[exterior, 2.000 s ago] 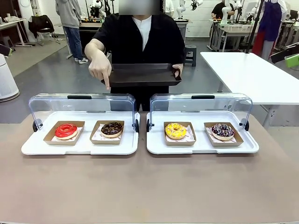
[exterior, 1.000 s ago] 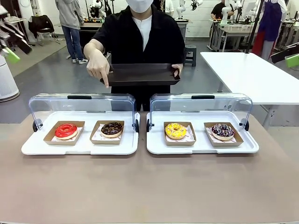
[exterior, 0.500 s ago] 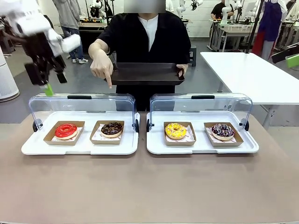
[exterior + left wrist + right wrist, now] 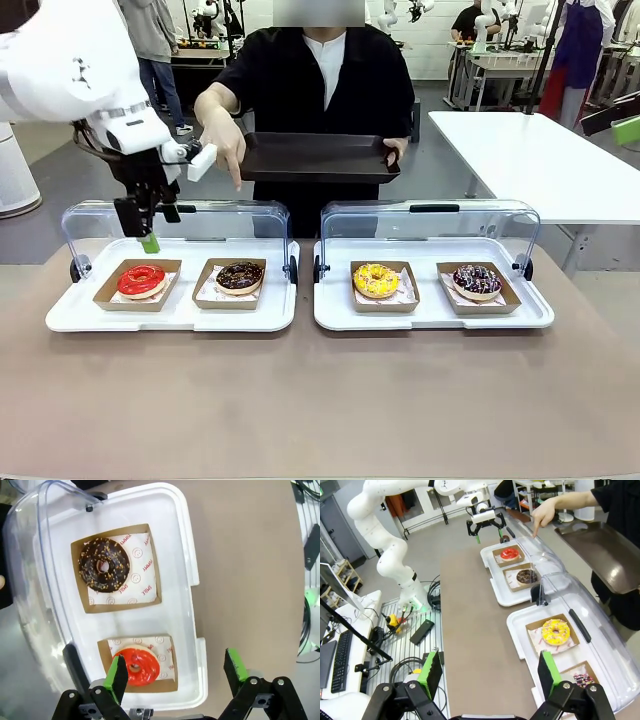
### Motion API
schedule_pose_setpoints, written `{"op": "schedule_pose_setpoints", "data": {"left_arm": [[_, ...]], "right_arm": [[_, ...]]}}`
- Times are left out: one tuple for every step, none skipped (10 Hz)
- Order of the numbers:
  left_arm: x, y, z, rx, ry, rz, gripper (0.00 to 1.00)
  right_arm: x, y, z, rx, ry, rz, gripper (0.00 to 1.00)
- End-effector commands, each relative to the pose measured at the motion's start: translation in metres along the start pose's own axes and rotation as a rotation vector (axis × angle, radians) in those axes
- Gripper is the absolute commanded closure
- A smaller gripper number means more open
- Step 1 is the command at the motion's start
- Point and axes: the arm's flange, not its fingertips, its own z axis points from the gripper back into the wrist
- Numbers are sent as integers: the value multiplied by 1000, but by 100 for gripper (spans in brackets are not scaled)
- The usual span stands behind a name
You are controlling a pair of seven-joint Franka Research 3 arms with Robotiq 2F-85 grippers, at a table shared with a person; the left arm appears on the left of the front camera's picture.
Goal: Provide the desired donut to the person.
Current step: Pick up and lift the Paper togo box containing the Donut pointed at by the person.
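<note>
left tray (image 4: 60, 318): white plastic, red glazed donut (image 4: 141, 280) + chocolate donut (image 4: 240, 276)
right tray (image 4: 430, 318): yellow donut (image 4: 376, 280) + dark sprinkled donut (image 4: 477, 280)
person's hand (image 4: 225, 145): finger points down, above chocolate donut
left gripper (image 4: 143, 235): wide open, empty, above red glazed donut
right gripper (image 4: 489, 670): open, empty

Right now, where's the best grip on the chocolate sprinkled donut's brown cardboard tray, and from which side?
Probably pinch the near wall of the brown cardboard tray, coming from above on the robot's side. Its low upright rim offers a thin edge, and the clear domed lid stands raised along the far side of the white plastic tray, blocking that approach.
</note>
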Motion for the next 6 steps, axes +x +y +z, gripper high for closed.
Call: {"op": "schedule_pose_setpoints", "data": {"left_arm": [[12, -3, -16, 48, 26, 42, 0], [16, -5, -23, 49, 22, 44, 0], [18, -6, -27, 46, 19, 48, 0], [16, -6, -27, 40, 2, 56, 0], [10, -13, -16, -52, -73, 78, 0], [16, -3, -25, 26, -4, 31, 0]], "right_arm": [[0, 1, -1, 7, -5, 10, 0], [0, 1, -1, 7, -5, 10, 0], [0, 1, -1, 7, -5, 10, 0], [0, 1, -1, 7, -5, 10, 0], [0, 1, -1, 7, -5, 10, 0], [0, 1, -1, 7, -5, 10, 0]]}}
